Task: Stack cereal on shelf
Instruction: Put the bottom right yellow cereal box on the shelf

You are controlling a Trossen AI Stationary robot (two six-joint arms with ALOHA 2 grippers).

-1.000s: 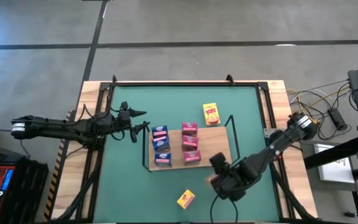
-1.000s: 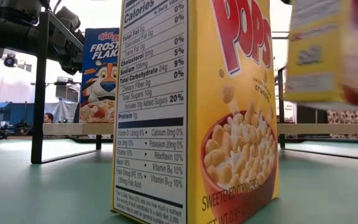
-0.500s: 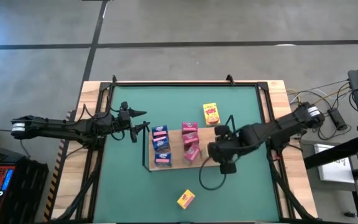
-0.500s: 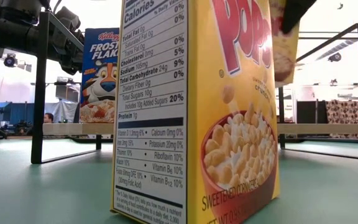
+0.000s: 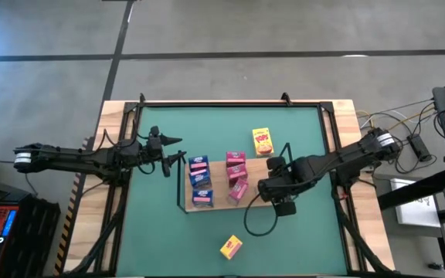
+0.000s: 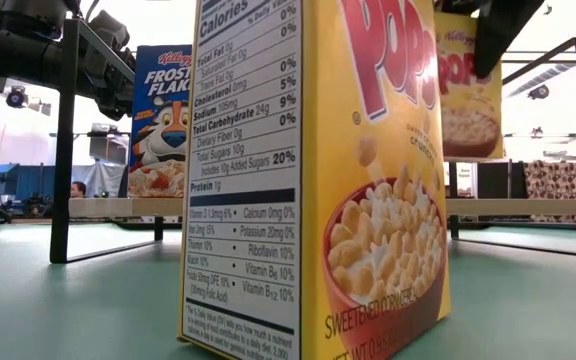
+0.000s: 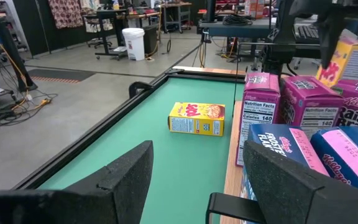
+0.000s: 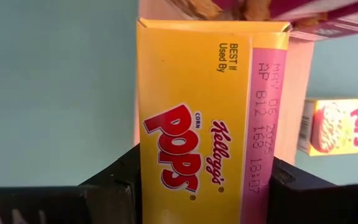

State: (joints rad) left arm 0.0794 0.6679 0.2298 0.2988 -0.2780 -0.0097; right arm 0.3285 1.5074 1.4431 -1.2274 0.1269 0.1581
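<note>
Green tabletop (image 5: pixel 153 224): yellow cardboard Pops box (image 8: pixel 201 118) is clamped by right fingers (image 8: pixel 123 186) above light-wood shelf (image 5: pixel 273 174) for stacking; left fingers (image 7: pixel 129 171) held apart, idle.

table (image 5: pixel 153 224): green top, light wood border, black rails.
shelf (image 5: pixel 273 171): light wood, thin black rails.
blue boxes (image 5: pixel 200 181): blue w/ white print; low view shows a tiger and red letters.
pink boxes (image 5: pixel 237 176): magenta, white nutrition panel on side.
held box (image 8: pixel 201 118): yellow, red "POPS" w/ white outline, pink strip w/ dark date print.
near box (image 6: pixel 313 180): yellow front, red letters, red bowl of yellow puffs; side white w/ black text.
far yellow box (image 5: pixel 263 141): yellow, red print.
arms (image 5: pixel 91 157): dark; jaws black.
floor (image 5: pixel 284 31): grey, dark lines.
</note>
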